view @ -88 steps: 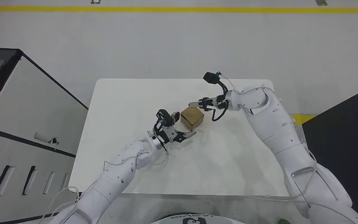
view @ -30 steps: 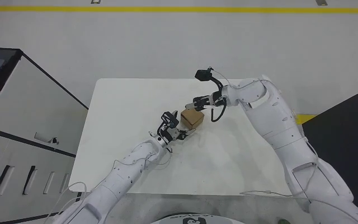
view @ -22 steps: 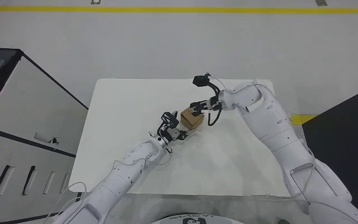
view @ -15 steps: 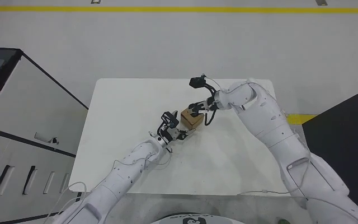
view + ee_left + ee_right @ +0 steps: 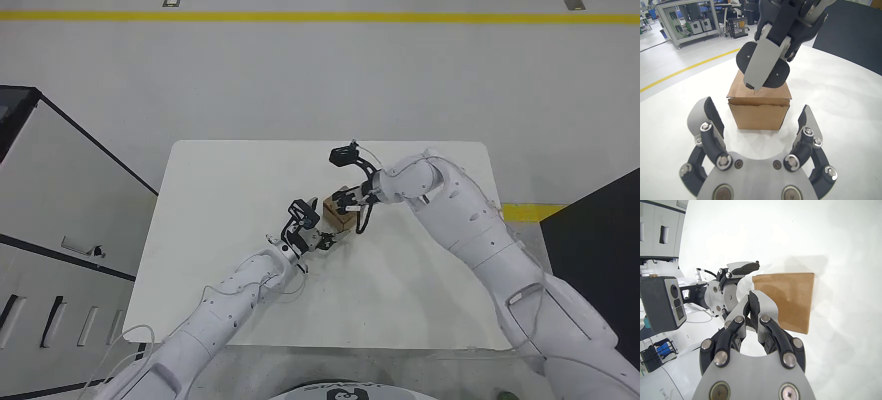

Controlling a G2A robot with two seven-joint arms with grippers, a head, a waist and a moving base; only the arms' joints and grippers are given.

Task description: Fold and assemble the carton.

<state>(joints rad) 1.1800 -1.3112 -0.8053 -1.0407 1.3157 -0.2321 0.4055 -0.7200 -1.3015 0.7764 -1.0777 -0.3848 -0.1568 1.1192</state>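
Although the carton (image 5: 758, 117) already stands erected and closed near the middle of the table (image 5: 220, 200), its top flap lies slightly proud along the edge facing the left gripper (image 5: 757, 105). The closure is therefore judged incomplete, with seating or tucking that flap left to do. The right gripper (image 5: 753, 294), fingers clenched together on nothing, appears to bear tip-down on the top flap. The left gripper is spread wide, just short of the near face, one finger off to each side, touching nothing. The carton sits upright, lid upward, its sides skewed to the table edges. Being nearly cubic, it shows no clear long axis.
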